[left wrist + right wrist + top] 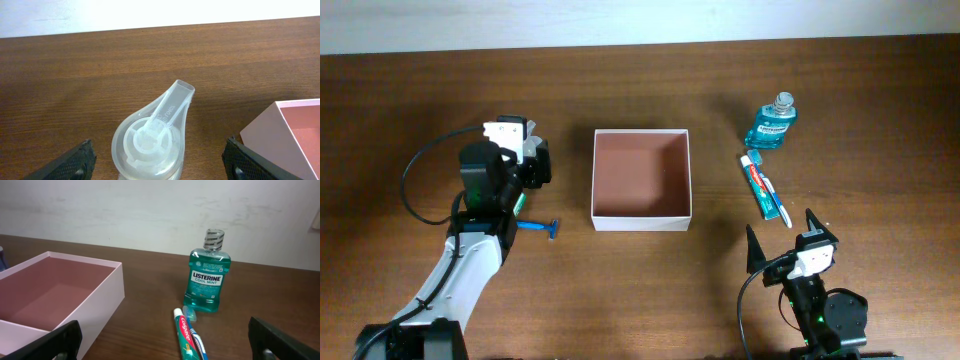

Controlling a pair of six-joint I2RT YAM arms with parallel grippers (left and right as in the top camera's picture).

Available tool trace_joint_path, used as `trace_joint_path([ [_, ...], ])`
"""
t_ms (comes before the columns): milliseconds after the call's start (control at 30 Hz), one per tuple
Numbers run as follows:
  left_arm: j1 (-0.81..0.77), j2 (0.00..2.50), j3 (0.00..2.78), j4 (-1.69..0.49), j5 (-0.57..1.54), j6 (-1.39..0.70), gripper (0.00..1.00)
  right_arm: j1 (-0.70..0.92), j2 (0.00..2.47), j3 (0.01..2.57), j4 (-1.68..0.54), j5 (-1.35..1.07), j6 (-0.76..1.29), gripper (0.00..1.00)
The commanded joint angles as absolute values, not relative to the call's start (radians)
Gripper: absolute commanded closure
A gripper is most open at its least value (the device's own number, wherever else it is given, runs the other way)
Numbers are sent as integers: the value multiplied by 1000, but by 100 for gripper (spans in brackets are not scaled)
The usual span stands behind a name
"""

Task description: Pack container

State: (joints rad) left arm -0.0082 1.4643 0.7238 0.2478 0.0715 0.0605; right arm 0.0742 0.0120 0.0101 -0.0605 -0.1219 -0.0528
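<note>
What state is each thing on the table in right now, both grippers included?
container: lidless, empty
mouthwash bottle: upright, capped
toothpaste tube: lying flat on the table
razor: lying on the table
clear dispenser: standing on the table, not gripped
left gripper: open, straddling the clear dispenser
right gripper: open, empty

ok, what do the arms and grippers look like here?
Left arm: white link, black joints, looping black cable. Right arm: black, small green light, thin black cable. Left gripper and right gripper: white housings, black fingers.
</note>
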Motion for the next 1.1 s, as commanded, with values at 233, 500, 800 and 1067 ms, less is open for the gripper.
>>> trace_joint_path([
  [233,-10,1474,727,247,85,67,18,70,6,6,-65,-123,-52,1],
  [500,-10,1533,727,307,85,70,14,70,6,6,-65,-123,-52,1],
  [800,-10,1537,727,353,85,70,36,70,6,6,-65,-123,-52,1],
  [1067,-10,1537,727,359,86,70,50,70,6,6,-65,-123,-52,2],
])
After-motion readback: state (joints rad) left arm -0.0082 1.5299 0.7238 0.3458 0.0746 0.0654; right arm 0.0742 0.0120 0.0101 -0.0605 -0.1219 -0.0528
